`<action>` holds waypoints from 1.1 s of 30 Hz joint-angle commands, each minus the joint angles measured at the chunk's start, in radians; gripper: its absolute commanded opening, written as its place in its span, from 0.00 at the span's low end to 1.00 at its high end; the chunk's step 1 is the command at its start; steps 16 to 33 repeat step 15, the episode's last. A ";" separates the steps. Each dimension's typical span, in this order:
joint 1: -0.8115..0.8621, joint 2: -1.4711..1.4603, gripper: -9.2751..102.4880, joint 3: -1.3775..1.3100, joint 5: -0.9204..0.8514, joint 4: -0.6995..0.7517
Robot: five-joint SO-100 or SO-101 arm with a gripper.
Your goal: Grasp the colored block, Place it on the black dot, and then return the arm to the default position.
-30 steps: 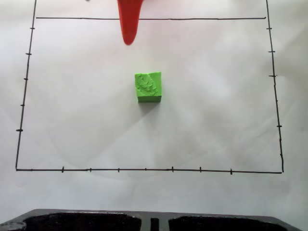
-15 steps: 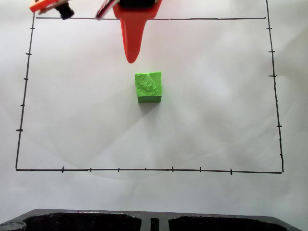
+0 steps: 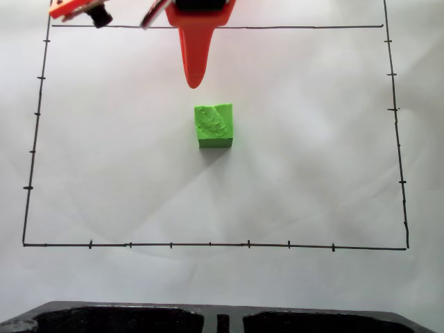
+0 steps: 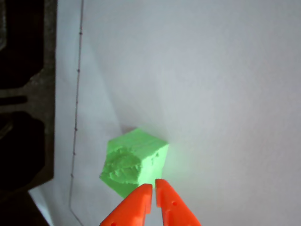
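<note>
Green against white in the fixed view: the colored block (image 3: 214, 125) sits on its own near the middle of the white paper (image 3: 312, 159), inside a hand-drawn black border (image 3: 208, 245) with small tick marks along its sides. No brand, label or readable writing appears on the sheet, only those ruled lines and ticks. From the top edge comes the arm (image 3: 198, 14), orange plastic, and its pointed gripper (image 3: 195, 83) tapers down towards the block. The tip stops just short of the block's far edge, with a strip of bare paper between them. From this angle the fingers read as one solid wedge, with no gap to be seen. Off to the upper left, a small orange plate with a black part (image 3: 76, 10) juts in. Along the bottom edge lies a dark moulded base (image 3: 139, 319).

Over to the wrist view, which lies on its side. Here the gripper (image 4: 154, 188) enters from the bottom, and the two orange fingertips (image 4: 138, 200) are pressed almost together, just a thin dark slit between them. They grip nothing. The block (image 4: 134, 162) sits right above the tips in the picture, its rough mottled face turned to the lower left, and the tips overlap its near corner. Whether they actually touch it cannot be told. The border line (image 4: 77, 103) runs down the left, beside the dark base (image 4: 26, 94). No print shows here either.
</note>
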 commanded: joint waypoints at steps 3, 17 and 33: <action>0.008 0.017 0.08 -0.003 0.020 0.002; 0.018 0.017 0.08 -0.003 0.041 0.005; 0.018 0.017 0.08 -0.003 0.041 0.005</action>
